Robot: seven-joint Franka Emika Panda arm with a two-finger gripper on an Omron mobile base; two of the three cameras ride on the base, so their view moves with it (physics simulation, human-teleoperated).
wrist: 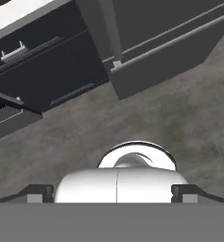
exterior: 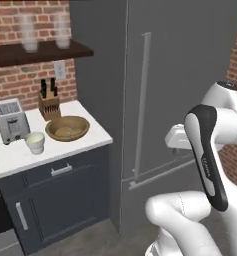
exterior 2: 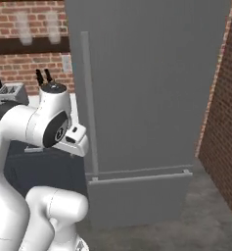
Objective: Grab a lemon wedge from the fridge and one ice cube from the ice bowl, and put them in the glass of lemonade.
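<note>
The fridge (exterior: 190, 75) is standing shut, its bar handle (exterior: 142, 105) running down the door. The gripper (wrist: 117, 193) is hanging with jaws spread wide, holding nothing, pointing down at the floor (wrist: 179, 118). On the white counter (exterior: 10, 155) left of the fridge, the bowl (exterior: 67, 128) is sitting beside the cup (exterior: 35, 142), near a toaster (exterior: 11, 120) and knife block (exterior: 49, 105).

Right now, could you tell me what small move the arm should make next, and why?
Probably reach toward the fridge's bar handle. The fridge is shut, so the lemon wedge inside can't be reached, and the gripper, pointing at the floor, has its jaws open and empty.
</note>
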